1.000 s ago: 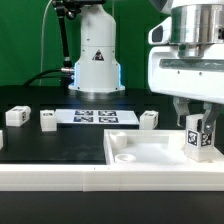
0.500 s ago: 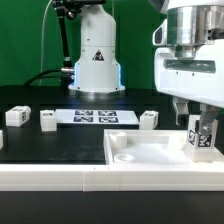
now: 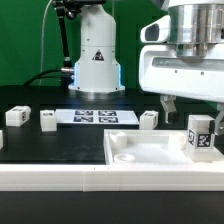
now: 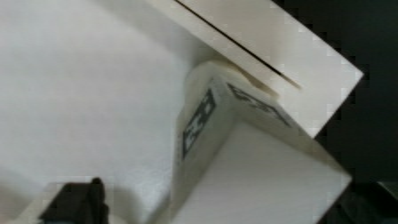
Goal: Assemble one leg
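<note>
Small white tagged block leg [image 3: 200, 136] upright on flat white square tabletop [image 3: 140, 160], near black counter's [image 3: 40, 145] front edge, gripper [image 3: 192, 108] open just above it

A plain green backdrop [image 3: 25, 40] is standing behind the matte black flat table [image 3: 60, 145]; even light is falling on both.

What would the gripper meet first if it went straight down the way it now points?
Most likely the leg, which stands upright on the tabletop right under the open gripper; the fingers may straddle it and reach the tabletop, depth being unclear.
</note>
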Motion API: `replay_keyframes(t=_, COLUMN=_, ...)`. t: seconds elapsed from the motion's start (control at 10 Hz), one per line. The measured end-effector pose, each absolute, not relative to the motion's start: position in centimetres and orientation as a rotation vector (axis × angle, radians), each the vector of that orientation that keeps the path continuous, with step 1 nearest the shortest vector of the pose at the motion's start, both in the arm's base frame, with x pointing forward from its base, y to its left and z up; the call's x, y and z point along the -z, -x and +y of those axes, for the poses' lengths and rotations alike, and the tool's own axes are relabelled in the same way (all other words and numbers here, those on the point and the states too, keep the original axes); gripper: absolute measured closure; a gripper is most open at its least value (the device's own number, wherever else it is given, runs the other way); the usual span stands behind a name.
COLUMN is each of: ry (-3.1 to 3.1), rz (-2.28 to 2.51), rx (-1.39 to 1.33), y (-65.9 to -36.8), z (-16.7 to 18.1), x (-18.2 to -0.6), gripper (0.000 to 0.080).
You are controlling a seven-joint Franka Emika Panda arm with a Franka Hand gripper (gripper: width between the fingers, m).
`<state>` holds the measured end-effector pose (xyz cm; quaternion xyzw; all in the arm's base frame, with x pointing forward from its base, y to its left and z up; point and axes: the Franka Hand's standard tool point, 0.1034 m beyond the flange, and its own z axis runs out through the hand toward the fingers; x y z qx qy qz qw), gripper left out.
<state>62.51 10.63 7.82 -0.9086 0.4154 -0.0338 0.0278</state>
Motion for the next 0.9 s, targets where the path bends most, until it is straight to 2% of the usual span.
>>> replay_keyframes(t=0.9, ry=3.087, rz=0.286, rx=0.139, y=-62.84, z=11.41, x=-8.15, gripper=0.0150)
